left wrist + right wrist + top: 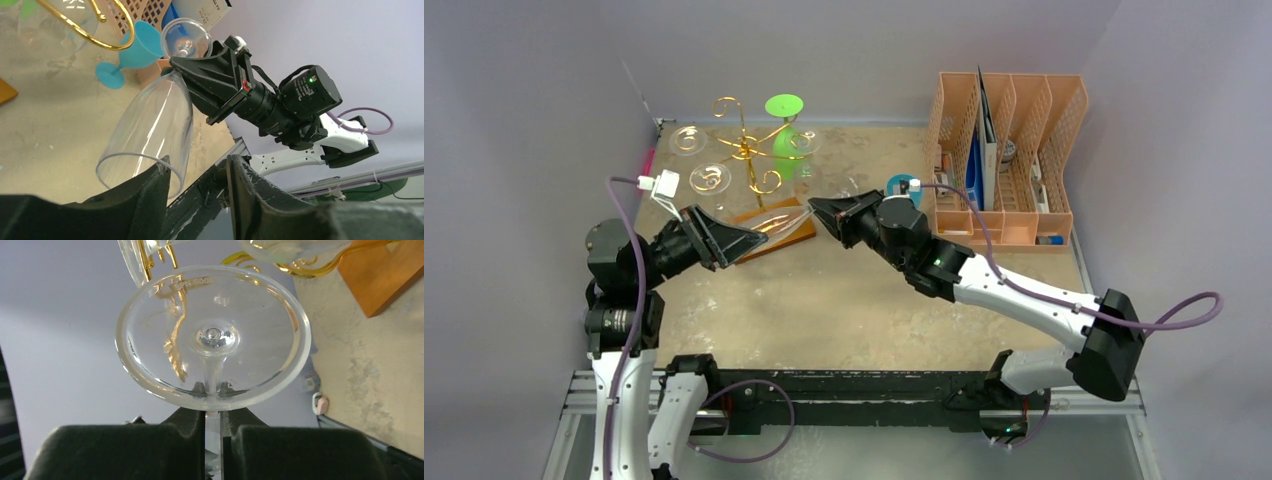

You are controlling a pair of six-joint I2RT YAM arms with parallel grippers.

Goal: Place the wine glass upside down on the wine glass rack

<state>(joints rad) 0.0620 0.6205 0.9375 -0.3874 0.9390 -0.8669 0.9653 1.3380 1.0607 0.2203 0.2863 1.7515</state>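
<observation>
Though its clear bowl barely shows from overhead, one wine glass (150, 125) lies sideways above the surface (824, 300), just before the one wine glass rack (746, 150). Right pincer (214, 416) clenched on the stem. Left pincer (197, 167) released, rim beside one finger. On the rack: one green glass (786, 140) and at least two clear glasses (688, 140). One blue glass (137, 50), half hidden overhead.

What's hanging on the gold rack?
A green wine glass hangs upside down on the wine glass rack, plus at least two clear glasses. The left fingers and the held glass hide part of its wooden base.
</observation>
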